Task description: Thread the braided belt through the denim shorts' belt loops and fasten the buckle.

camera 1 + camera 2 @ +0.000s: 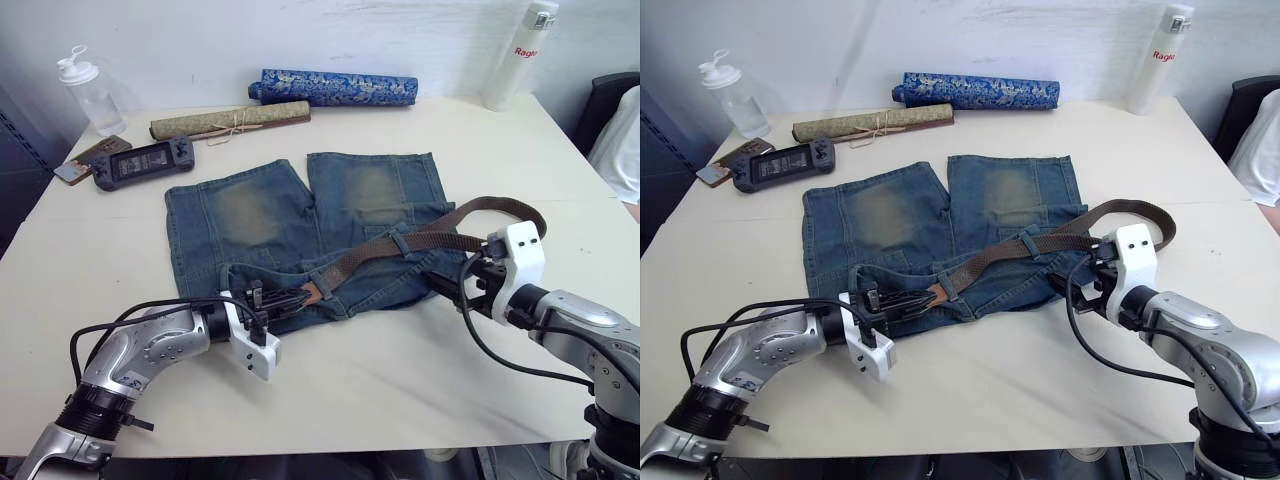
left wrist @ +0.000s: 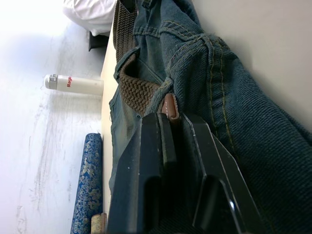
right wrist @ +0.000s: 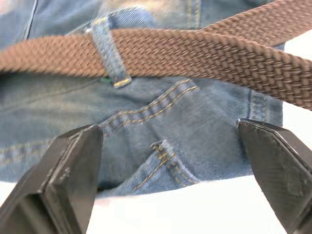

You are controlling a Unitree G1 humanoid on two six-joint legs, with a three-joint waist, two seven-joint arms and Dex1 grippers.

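Beyond both grippers, seen from the head, the table (image 1: 400, 390) carries two rolls, two bottles and one handheld console (image 1: 145, 161) along its far edge. One pair of denim shorts (image 1: 300, 235) lies between the arms, the braided belt (image 1: 420, 240) crossing the waistband. The left gripper (image 1: 290, 300) reaches in low, forearm flat.

From the left wrist, its fingers (image 2: 161, 165) pinch shut on the belt's leather tip (image 2: 170, 106), folded denim on both sides.

From the right wrist, the right gripper (image 3: 170, 165) is spread wide, empty, just before one belt loop (image 3: 108, 51) with the strap through it.
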